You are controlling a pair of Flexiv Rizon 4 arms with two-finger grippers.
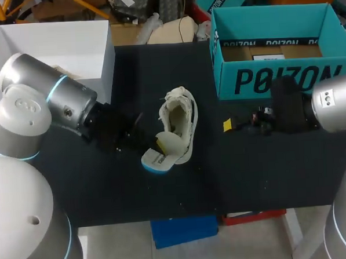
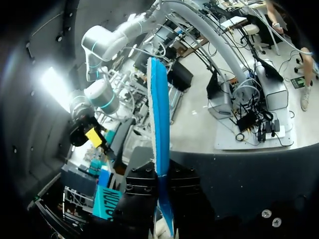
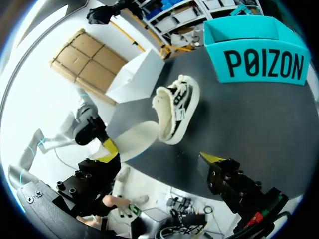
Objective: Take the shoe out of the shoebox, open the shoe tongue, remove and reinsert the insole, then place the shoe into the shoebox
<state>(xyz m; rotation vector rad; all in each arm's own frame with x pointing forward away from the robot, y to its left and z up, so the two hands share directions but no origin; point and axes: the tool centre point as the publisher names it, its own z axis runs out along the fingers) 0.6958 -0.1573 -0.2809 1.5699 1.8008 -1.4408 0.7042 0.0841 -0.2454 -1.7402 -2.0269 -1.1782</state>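
Note:
A cream knitted shoe [image 1: 178,115] lies in the middle of the black table, its opening facing up. Its insole [image 1: 163,156], white on top and blue underneath, is at the shoe's near end with my left gripper [image 1: 157,145] shut on it. In the left wrist view the insole [image 2: 159,114] stands edge-on between the black fingers [image 2: 142,191]. My right gripper [image 1: 228,125] stands open to the right of the shoe, with nothing in it. The right wrist view has the shoe [image 3: 175,107] and insole [image 3: 133,140] ahead of that open gripper [image 3: 159,157].
The teal shoebox [image 1: 275,78] stands open at the back right, a cardboard insert inside it. A white box [image 1: 106,57] stands at the back left. The table's front edge [image 1: 183,215] runs well in front of the insole.

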